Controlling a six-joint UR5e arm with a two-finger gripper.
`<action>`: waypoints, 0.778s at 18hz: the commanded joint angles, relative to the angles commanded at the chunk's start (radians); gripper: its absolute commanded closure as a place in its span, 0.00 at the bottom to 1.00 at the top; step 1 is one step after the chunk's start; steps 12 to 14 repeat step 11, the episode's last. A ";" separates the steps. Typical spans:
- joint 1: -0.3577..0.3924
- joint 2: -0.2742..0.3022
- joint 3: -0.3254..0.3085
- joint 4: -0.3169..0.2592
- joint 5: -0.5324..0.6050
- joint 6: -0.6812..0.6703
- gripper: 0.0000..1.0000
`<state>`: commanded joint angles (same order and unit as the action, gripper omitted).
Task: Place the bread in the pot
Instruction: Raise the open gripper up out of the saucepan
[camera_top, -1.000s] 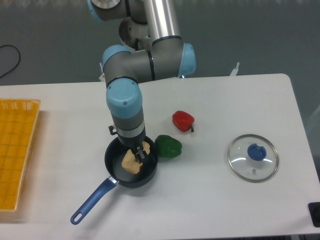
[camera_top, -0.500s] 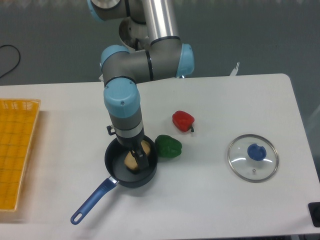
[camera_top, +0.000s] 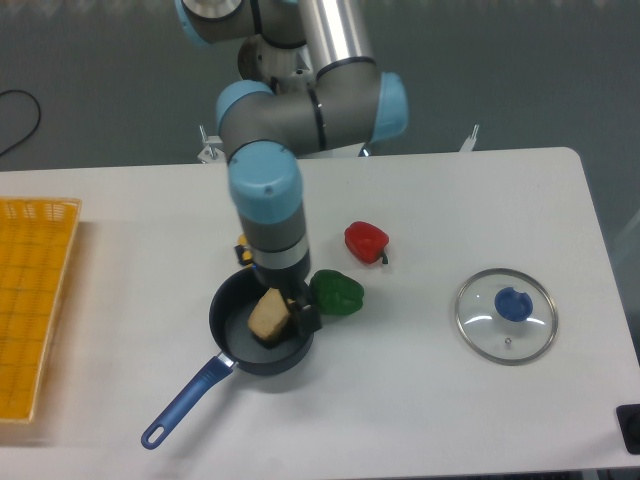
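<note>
The pot (camera_top: 226, 340) is a round dark saucepan with a long blue handle (camera_top: 184, 402), standing on the white table left of centre. The bread (camera_top: 267, 317), a pale tan chunk, lies inside the pot on its right side. My gripper (camera_top: 293, 308) hangs just over the pot's right rim, right beside the bread. Its jaws look open and the bread rests free to the left of the one dark finger (camera_top: 305, 314) that shows. The other finger is hidden by the wrist.
A green pepper (camera_top: 337, 292) touches the pot's right side, and a red pepper (camera_top: 366, 241) lies behind it. A bit of yellow (camera_top: 243, 251) peeks out behind the wrist. A glass lid with a blue knob (camera_top: 506, 313) lies at the right. A yellow tray (camera_top: 30, 300) is at the left edge.
The arm has shifted right and lifted slightly. The jaws have let go of the bread, which now lies in the pot to the left of the fingers.
</note>
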<state>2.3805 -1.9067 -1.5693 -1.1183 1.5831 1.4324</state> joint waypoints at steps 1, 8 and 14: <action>0.020 0.002 0.000 0.000 0.000 0.023 0.00; 0.141 0.000 -0.003 0.002 0.005 0.193 0.00; 0.172 -0.006 0.000 0.006 0.005 0.236 0.00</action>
